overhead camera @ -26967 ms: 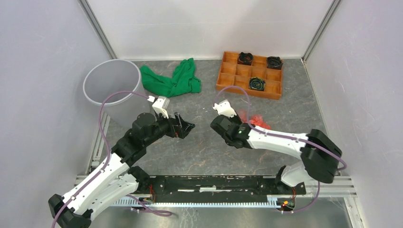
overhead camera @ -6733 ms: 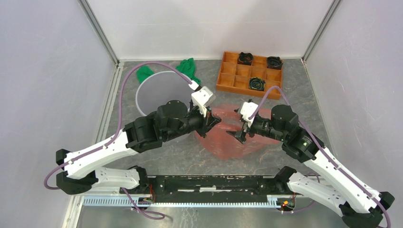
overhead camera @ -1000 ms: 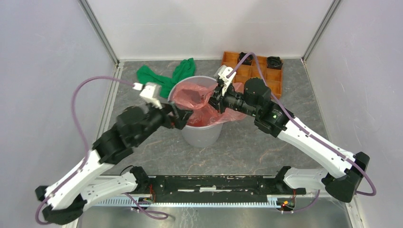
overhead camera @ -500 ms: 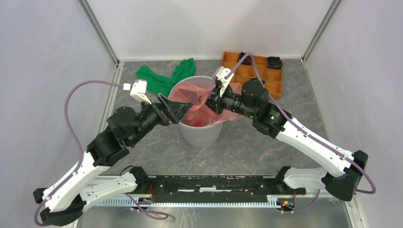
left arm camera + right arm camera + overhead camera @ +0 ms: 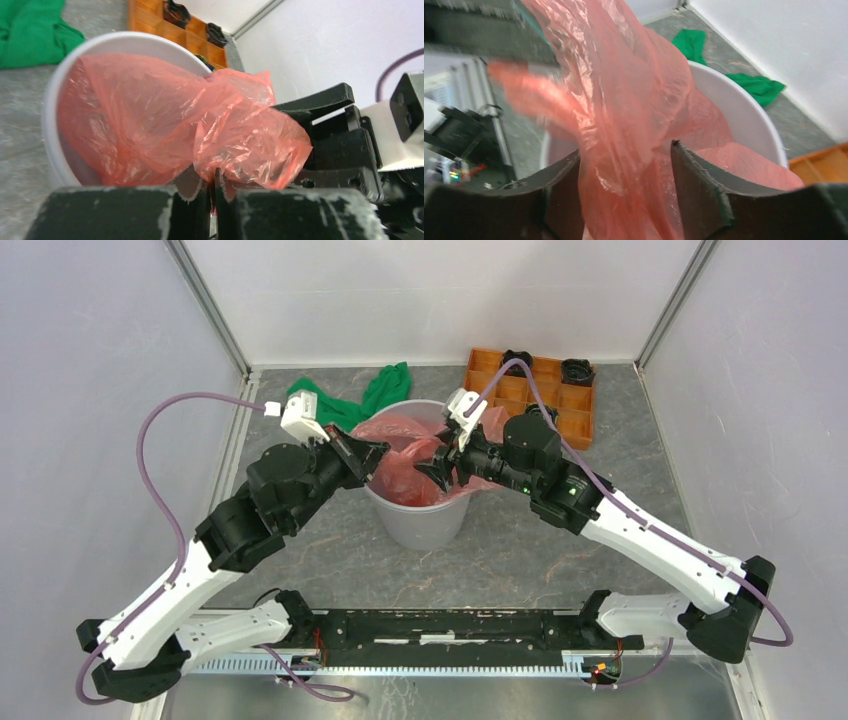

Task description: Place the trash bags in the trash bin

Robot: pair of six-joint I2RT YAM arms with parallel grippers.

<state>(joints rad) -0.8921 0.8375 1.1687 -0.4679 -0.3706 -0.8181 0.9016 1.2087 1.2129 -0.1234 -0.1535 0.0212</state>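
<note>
The red-orange trash bag (image 5: 408, 466) sits bunched in the mouth of the grey trash bin (image 5: 425, 526), part of it rising above the rim. My left gripper (image 5: 377, 453) is at the bin's left rim. In the left wrist view its jaws (image 5: 212, 183) are shut on a fold of the film (image 5: 220, 135), with the bin rim (image 5: 47, 115) behind. My right gripper (image 5: 429, 466) hovers over the bin's middle. Its fingers (image 5: 696, 185) stand apart, open, and the bag film (image 5: 624, 110) hangs loose between them above the bin (image 5: 744, 112).
A green cloth (image 5: 350, 405) lies behind the bin on the left. The orange-brown compartment tray (image 5: 560, 390), holding black rolls, stands at the back right. Pale walls enclose the grey floor on three sides.
My left gripper moved up to the bin's left rim and closed on the bag film. My right gripper opened its jaws and let go of the bag, shifting slightly left.
</note>
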